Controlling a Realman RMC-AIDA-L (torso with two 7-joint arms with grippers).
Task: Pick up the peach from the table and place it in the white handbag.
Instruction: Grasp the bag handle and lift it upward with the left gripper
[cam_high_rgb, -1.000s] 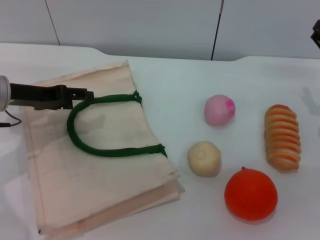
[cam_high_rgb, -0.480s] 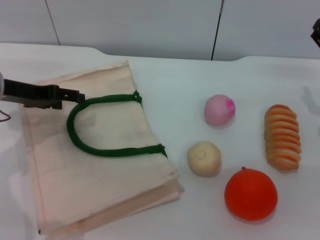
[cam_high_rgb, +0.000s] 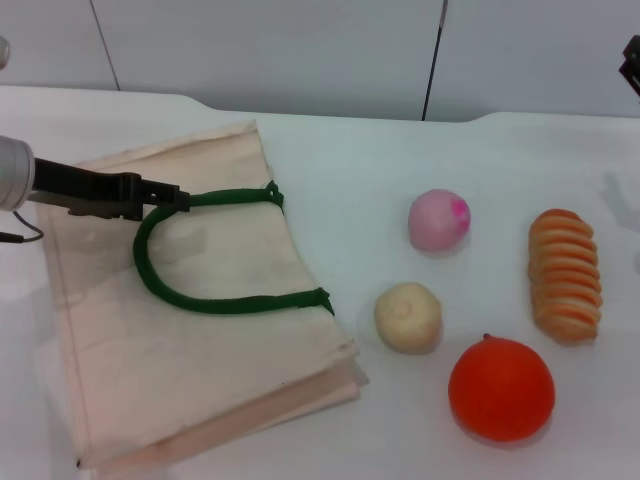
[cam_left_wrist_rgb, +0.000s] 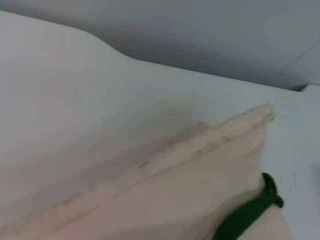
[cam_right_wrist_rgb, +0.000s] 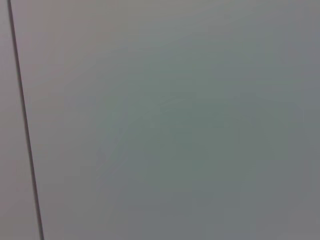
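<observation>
Head view: the left gripper (cam_high_rgb: 172, 196) reaches over the white handbag (cam_high_rgb: 200, 330), its tips at the green handle (cam_high_rgb: 160, 285); whether they are parted cannot be told. The peach (cam_high_rgb: 438, 219) sits on the table (cam_high_rgb: 350, 180), well to the gripper's right. The right gripper is barely visible at the far right edge.

Left wrist view: the handbag's edge and handle.

Right wrist view: only a blank wall (cam_right_wrist_rgb: 175, 125).

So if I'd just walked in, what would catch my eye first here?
Probably the white handbag, a big cream tote lying flat on the left of the table, with the left gripper poised at its green handle. Next, the bright orange-red fruit at the front right, with the small pink peach behind it, untouched.
</observation>
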